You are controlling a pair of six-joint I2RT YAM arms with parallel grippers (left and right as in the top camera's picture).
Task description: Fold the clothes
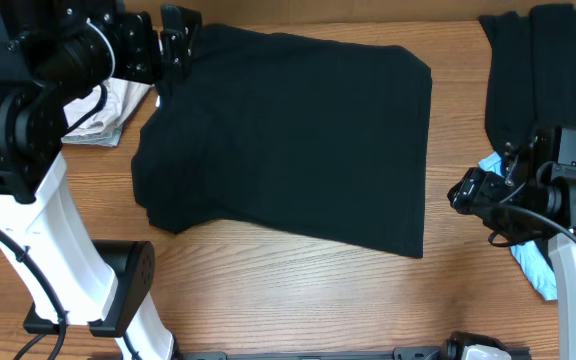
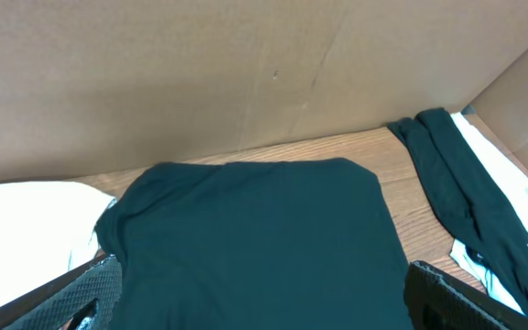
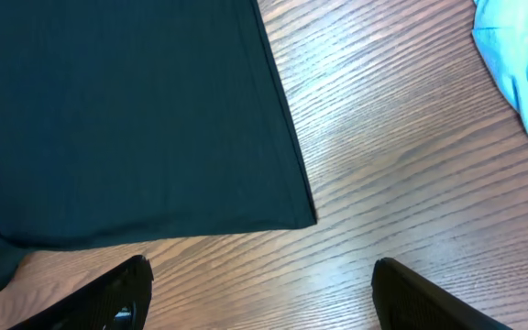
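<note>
Shirt [image 1: 288, 135], black, lies flat on the wood table [image 1: 298, 290] overhead, more clothes [image 1: 538, 80] piled at right. Left wrist: left fingers [image 2: 81, 298] wide apart, empty, facing a cardboard wall [image 2: 200, 82]. Right wrist: right fingers [image 3: 108, 298] open, empty, beside the shirt's corner.

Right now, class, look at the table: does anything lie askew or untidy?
Yes. The black garment lies skewed, its near edge slanting across the table, its left side bunched. At the right, a light-blue garment lies crumpled.
</note>
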